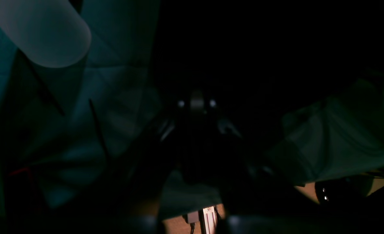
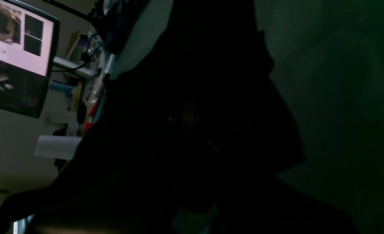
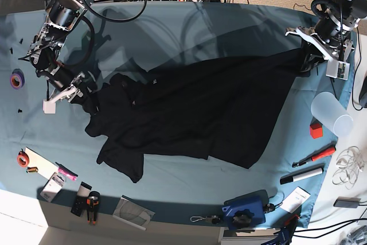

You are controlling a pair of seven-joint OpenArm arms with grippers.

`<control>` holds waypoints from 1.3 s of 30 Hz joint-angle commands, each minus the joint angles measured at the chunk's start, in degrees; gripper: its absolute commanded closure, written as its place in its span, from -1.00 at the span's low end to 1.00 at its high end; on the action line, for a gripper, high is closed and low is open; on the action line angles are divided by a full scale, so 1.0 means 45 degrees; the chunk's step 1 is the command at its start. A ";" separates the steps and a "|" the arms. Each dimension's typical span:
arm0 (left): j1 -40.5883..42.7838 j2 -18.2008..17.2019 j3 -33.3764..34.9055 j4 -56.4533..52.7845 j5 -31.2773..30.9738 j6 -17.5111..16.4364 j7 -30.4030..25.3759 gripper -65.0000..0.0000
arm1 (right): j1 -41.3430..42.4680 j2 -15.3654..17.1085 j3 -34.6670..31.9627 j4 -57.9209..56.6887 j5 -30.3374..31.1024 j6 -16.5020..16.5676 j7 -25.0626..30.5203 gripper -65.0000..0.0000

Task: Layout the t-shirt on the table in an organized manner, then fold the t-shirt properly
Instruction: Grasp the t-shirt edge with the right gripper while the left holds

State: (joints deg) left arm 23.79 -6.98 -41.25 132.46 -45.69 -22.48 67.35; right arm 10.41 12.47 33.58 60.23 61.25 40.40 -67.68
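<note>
While both claws grip it, your large black cloth t-shirt (image 3: 195,113) lies stretched across the middle of the teal cloth-covered table (image 3: 172,182). L gripper (image 3: 305,60), clamped on shirt near one side edge; R gripper (image 3: 86,93), pinched on shirt at opposite edge. Wrist cams too dark.

Both wrist views nearly black behind the t-shirt (image 3: 195,107), each end effector's jaws seemingly buried in cloth.
</note>
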 commanded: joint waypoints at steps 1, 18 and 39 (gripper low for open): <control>-0.0029 -0.0112 -0.0024 0.0194 -0.0228 -0.0005 -0.0301 1.00 | 0.0078 -0.0092 -0.0005 0.0355 0.0253 -0.0089 -0.0364 1.00; -0.0034 -0.0117 -0.0024 0.0194 -0.0233 -0.0005 -0.0311 1.00 | -0.0471 0.1166 0.1943 0.5013 0.0068 -0.0089 -0.2738 0.04; -0.0034 -0.0112 -0.0024 0.0194 -0.0418 -0.0010 -0.0301 1.00 | -0.2526 0.0597 0.0840 0.5008 -0.1928 -0.0874 -0.0680 0.04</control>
State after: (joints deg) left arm 23.79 -6.98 -41.25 132.46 -46.54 -22.48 67.26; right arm -1.72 14.33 37.12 81.76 51.29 36.01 -71.94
